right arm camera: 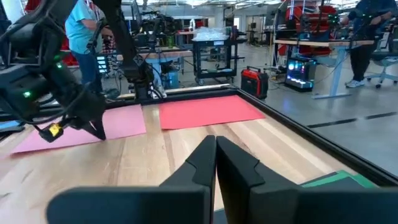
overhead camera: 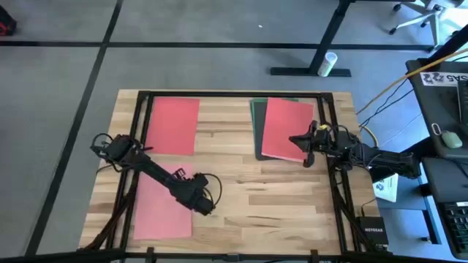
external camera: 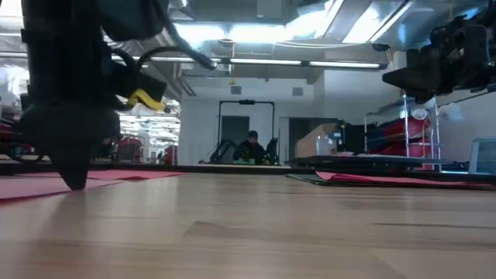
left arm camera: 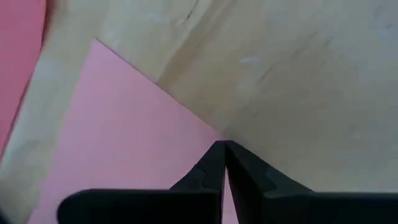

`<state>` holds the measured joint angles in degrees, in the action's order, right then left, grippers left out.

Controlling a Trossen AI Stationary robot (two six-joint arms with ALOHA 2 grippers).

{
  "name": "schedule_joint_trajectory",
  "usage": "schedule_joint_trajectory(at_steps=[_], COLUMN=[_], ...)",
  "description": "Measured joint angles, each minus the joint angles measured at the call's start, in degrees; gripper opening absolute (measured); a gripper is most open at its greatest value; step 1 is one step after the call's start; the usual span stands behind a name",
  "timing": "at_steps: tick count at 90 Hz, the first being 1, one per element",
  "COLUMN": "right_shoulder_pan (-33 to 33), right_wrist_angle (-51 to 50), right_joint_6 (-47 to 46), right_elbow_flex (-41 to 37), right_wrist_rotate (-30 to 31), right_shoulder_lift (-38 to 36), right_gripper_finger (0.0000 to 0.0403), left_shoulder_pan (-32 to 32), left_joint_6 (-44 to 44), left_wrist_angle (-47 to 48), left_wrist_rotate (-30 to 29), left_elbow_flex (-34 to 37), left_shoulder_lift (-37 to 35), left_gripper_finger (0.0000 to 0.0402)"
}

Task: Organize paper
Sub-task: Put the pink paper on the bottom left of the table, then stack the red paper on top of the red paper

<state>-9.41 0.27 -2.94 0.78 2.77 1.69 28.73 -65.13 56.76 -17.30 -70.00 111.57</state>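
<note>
While three lots of paper lie apart on the table [overhead camera: 241,212], the job looks about midway. Left side first: a pink sheet [overhead camera: 162,208] sits at the near left corner, and the left gripper [overhead camera: 207,207] is down on that sheet's inner far corner, fingers pressed together; the left wrist view shows the tips at the sheet's edge, but whether they pinch paper or just press it, cannot tell. Beyond it a red sheet [overhead camera: 172,126] lies flat by the far left edge, apart from the pink one. Bare wood in the middle. Toward the far right, a stack [overhead camera: 281,128] holds a red sheet on top of dark grey and green ones, edges fanned, not squared. Right gripper [overhead camera: 308,148] hovers at the stack's right edge, above the wood, jaws clenched with nothing between them. Done, by the look: a few sheets already piled on the right. Left: pink and red on the left probably need moving over to the pile, then squaring it. No blue sheet visible.
</note>
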Motion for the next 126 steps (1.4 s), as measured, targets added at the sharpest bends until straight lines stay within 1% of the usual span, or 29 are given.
schedule_joint_trajectory(at_steps=[23,43,57,65,78,92,103,109,119,126], right_shoulder_pan=[0.01,0.02,0.02,0.01,0.01,0.01,0.02,0.02,0.01,0.02], right_wrist_angle=[0.0,0.02,0.02,0.33,3.59,4.1,1.44,-0.74,-6.22,-8.32], right_joint_6=[0.0,0.02,0.16,0.04,-0.27,-0.35,-3.21,-4.7,-6.15,-6.23], right_elbow_flex=[0.0,0.0,0.0,-0.03,-0.04,-0.04,-0.02,0.46,2.93,4.98], right_wrist_rotate=[0.04,0.08,0.13,0.16,0.17,-0.7,-0.31,0.6,2.3,2.82], right_shoulder_lift=[-0.02,-0.02,-0.02,-0.02,0.0,0.03,1.89,3.81,7.93,10.75], right_gripper_finger=[0.0001,0.0001,0.0001,0.0001,0.0001,0.0004,0.0021,0.0034,0.0052,0.0059], left_shoulder_pan=[-0.35,-0.29,-0.24,-0.26,-0.89,-3.26,-5.69,-7.33,-10.14,-12.11], left_joint_6=[2.01,2.33,3.31,4.25,6.13,12.04,18.24,22.67,31.26,36.81], left_wrist_angle=[-1.38,-0.65,0.4,1.7,2.41,1.84,-2.61,-7.29,-16.87,-23.21], left_wrist_rotate=[0.08,-0.02,0.02,-1.55,-6.13,-8.71,-11.67,-12.86,-12.58,-10.58], left_elbow_flex=[-0.02,-0.1,-1.62,-3.44,-5.69,-8.42,-9.53,-9.55,-9.57,-9.6], left_shoulder_lift=[-0.07,-0.04,0.2,0.19,-0.37,-0.57,-0.57,-0.57,-0.57,-0.57], left_gripper_finger=[0.0,0.0,0.0,0.0,0.0,0.0,0.0,0.0,0.0,0.0])
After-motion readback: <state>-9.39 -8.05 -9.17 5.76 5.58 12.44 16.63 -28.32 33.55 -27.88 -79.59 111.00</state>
